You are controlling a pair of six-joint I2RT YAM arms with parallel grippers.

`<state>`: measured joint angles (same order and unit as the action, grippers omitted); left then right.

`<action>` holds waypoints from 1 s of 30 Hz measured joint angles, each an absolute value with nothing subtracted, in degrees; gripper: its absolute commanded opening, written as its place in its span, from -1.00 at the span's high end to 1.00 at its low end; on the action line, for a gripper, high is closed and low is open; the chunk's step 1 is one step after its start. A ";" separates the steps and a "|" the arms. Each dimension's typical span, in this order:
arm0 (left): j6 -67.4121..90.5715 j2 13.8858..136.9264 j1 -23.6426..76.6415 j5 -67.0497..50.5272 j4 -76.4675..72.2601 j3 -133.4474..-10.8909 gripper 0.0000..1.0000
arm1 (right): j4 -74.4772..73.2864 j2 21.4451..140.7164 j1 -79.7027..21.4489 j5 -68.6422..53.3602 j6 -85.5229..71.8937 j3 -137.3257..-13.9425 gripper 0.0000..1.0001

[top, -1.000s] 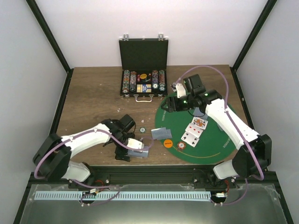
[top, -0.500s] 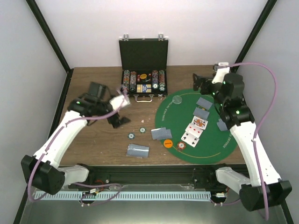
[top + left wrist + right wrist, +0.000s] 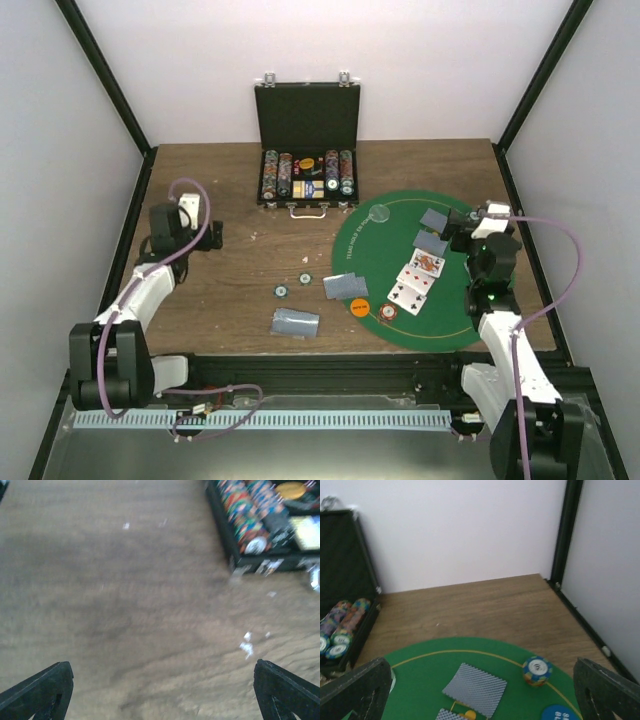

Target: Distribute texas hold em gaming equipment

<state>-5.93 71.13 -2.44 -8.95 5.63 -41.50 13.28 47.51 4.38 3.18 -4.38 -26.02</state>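
Print on round green felt mat [image 3: 450,308] too small to read. Wide open and holding nothing: left hand [image 3: 160,666] and right hand [image 3: 480,664].

Left arm [image 3: 140,292], right arm [image 3: 508,345] raised over table, fingers [image 3: 42,692] wide apart (empty)

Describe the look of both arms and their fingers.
Left arm and right arm: white shells, black joints and bases. A lilac cable loops along each. Small green lights glow on the right wrist. The fingers are black, matte and wedge-shaped.
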 measured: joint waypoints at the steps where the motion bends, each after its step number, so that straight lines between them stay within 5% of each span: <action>1: -4.91 71.09 -2.44 -7.90 2.44 -38.39 -1.00 | 15.68 47.81 4.38 2.11 -4.03 -24.12 -1.00; 9: -2.50 69.97 -2.31 -6.48 -26.24 -17.54 -1.00 | 38.81 57.76 4.38 -4.73 -1.72 -15.22 -1.00; 22: -2.83 86.24 -0.75 -6.81 -60.60 -15.33 -1.00 | 58.43 75.02 4.36 -11.07 -0.62 -12.23 -1.00; 30: -3.86 88.75 -0.01 -8.21 -66.22 -13.45 -0.99 | 67.81 86.35 3.86 -16.36 1.13 -11.99 -1.00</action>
<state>-3.86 88.75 -0.01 -8.21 -66.22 -13.45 67.81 86.35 3.86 -16.36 1.13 -11.99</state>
